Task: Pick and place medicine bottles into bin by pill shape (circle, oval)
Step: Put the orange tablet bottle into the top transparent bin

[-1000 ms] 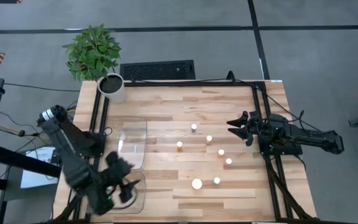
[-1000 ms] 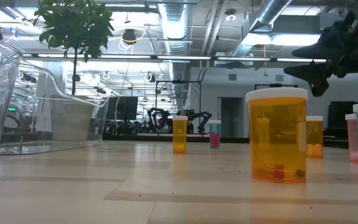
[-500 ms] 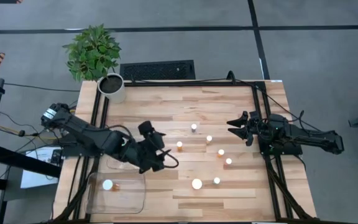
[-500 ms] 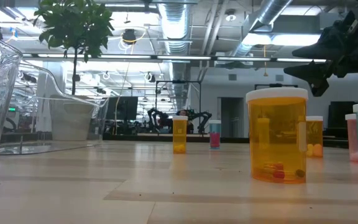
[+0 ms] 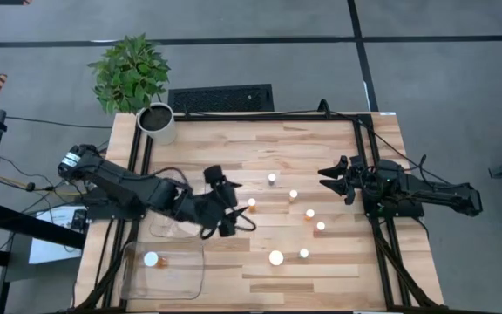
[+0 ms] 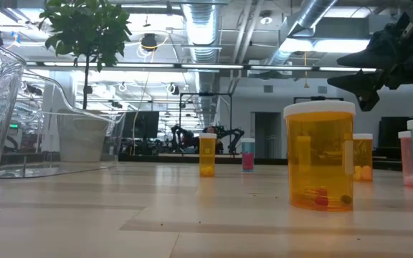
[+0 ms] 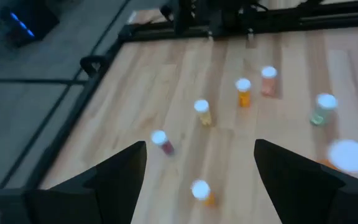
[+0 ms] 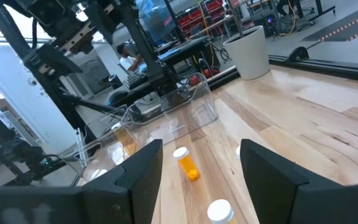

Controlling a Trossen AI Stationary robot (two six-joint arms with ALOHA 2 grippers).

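Observation:
Several small orange bottles with white caps stand on the wooden table, among them one (image 5: 252,203) just right of my left gripper, one farther off (image 5: 272,178) and a larger one (image 5: 276,257). Another bottle (image 5: 152,259) lies in the near clear bin (image 5: 200,272). My left gripper (image 5: 238,208) is open and empty above the table's middle; in its wrist view a bottle (image 7: 201,190) shows between the spread fingers. My right gripper (image 5: 322,179) is open and empty above the table's right side, beside the bottles.
A second clear bin (image 5: 159,228) lies under my left arm at the table's left. A potted plant (image 5: 157,122) stands at the far left corner. The large bottle (image 6: 320,154) stands close to the low camera. Dark frame rails run along both sides.
My left gripper has swung from above the near clear bin toward the table's right and far side, to the middle beside the bottles. A bottle now shows lying in that bin where the gripper was.

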